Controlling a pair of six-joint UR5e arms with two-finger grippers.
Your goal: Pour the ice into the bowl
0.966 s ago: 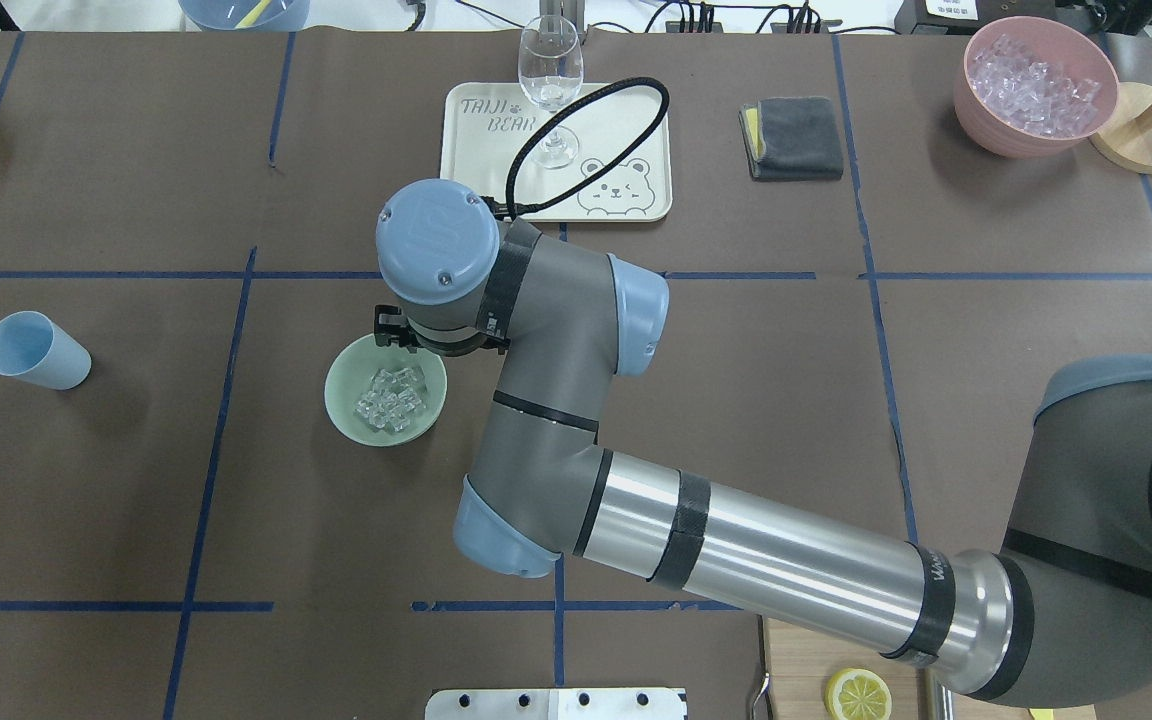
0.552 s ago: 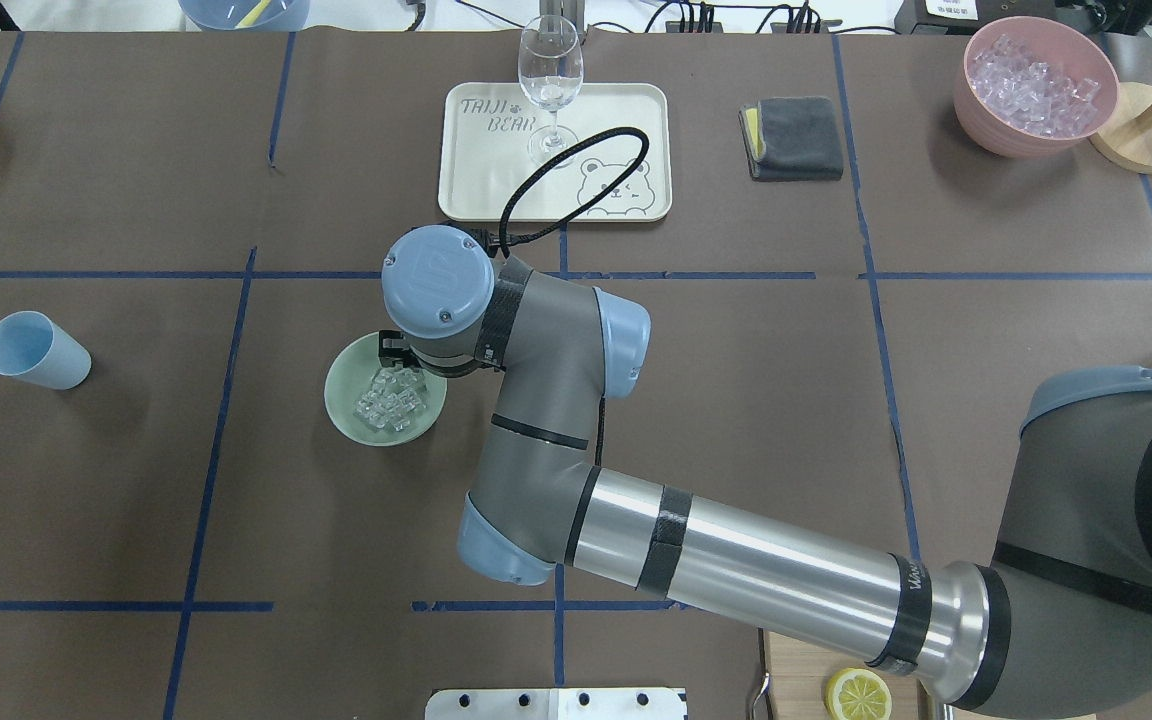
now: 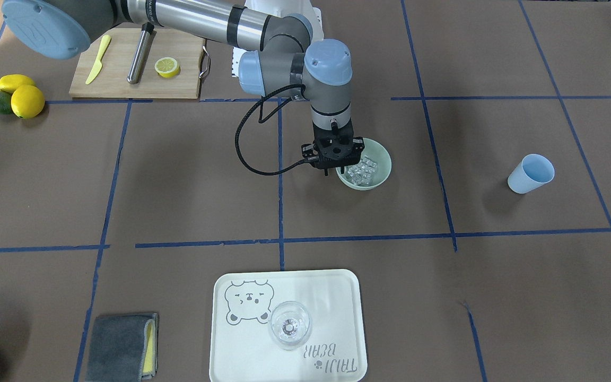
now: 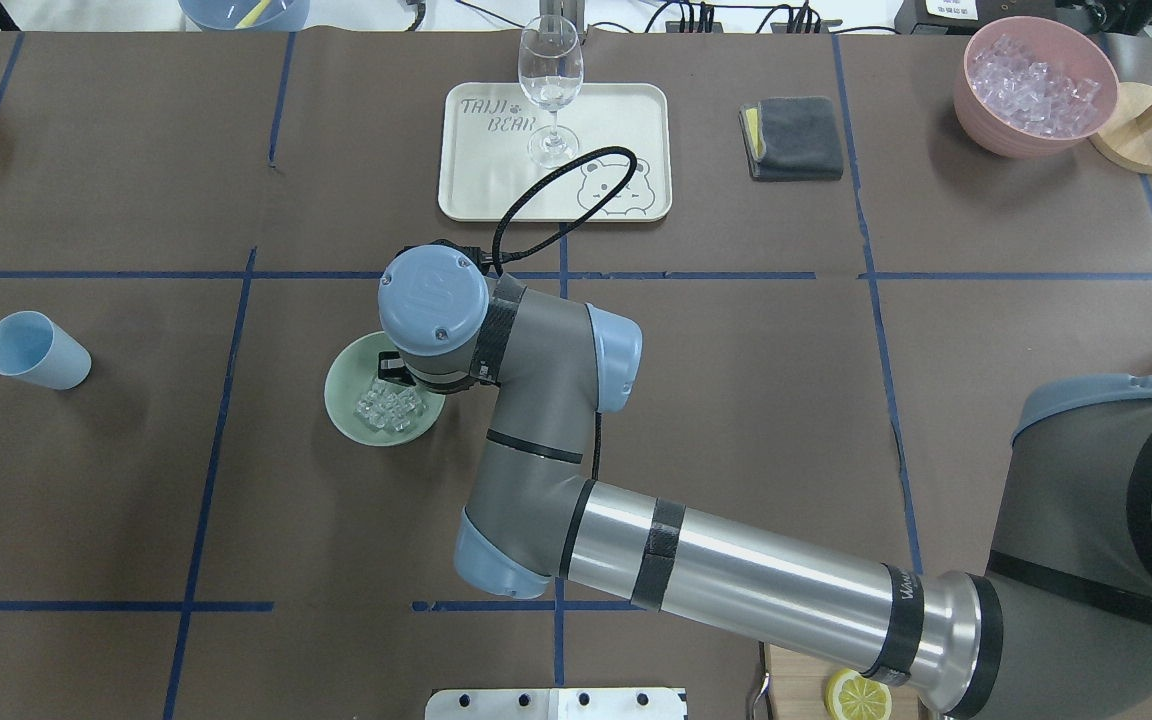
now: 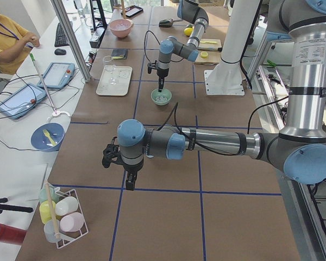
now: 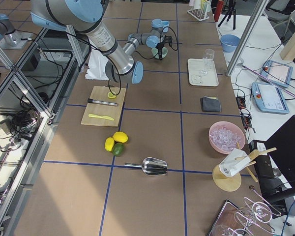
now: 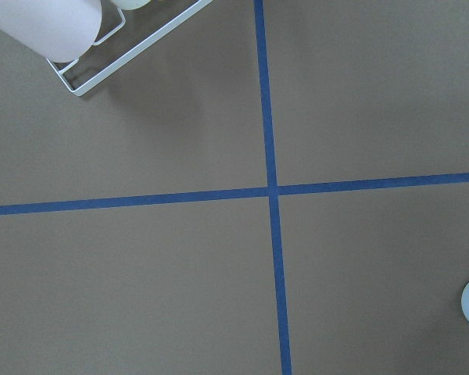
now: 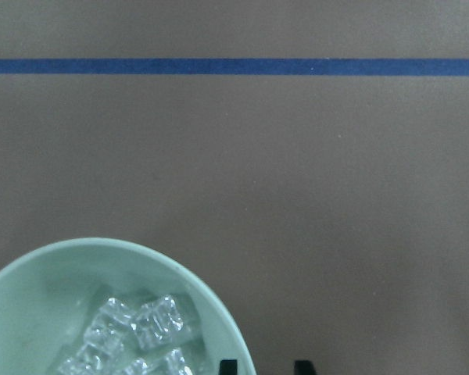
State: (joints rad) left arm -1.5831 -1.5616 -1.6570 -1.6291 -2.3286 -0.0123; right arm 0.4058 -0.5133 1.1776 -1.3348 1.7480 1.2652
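Note:
The pale mint-green bowl stands left of the table's middle, and the ice is a heap of small clear cubes inside it. My right gripper points straight down over the bowl's rim on the tray side. It is open, with one fingertip inside the rim and the other outside it. In the right wrist view the bowl, the ice and two dark fingertips show at the bottom edge. My left gripper hangs over bare table, and I cannot tell its state.
A light blue cup stands upright far to the left. A cream tray holds a wine glass. A grey cloth and a pink tub of ice sit at the back right. A cutting board lies near the robot's base.
My right wrist has come toward the robot and dropped lower, so the gripper now sits over the bowl's rim. Bowl, ice and cup have not moved.

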